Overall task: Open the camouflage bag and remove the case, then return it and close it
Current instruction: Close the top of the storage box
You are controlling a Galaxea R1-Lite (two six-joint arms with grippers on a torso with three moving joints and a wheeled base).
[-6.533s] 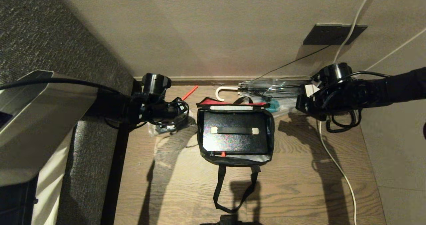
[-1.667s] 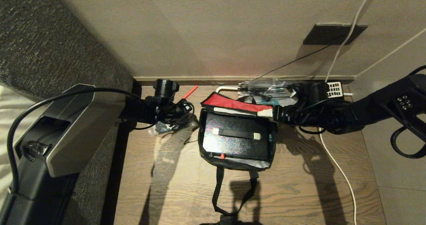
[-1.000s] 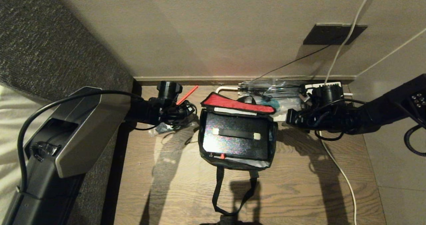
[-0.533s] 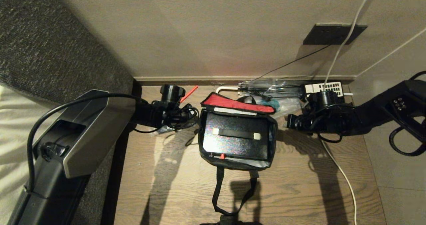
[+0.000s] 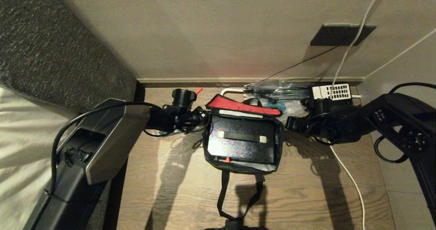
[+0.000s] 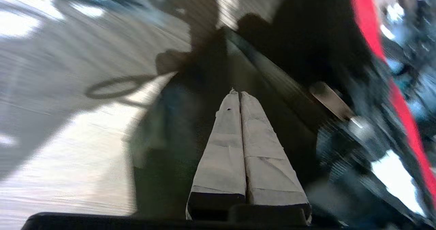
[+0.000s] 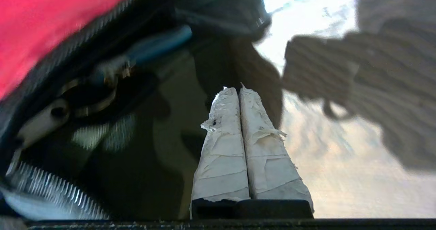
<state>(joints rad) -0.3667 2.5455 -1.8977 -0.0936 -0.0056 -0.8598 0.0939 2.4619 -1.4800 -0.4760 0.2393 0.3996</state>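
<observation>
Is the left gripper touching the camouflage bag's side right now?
Cannot tell. In the left wrist view the shut left gripper points at the camouflage bag wall, but blur hides any gap; the head view overlaps them too.

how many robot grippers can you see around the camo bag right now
2. The left gripper sits at the left side of the camouflage bag, the right gripper at its right side. Both are shut and empty.
</observation>
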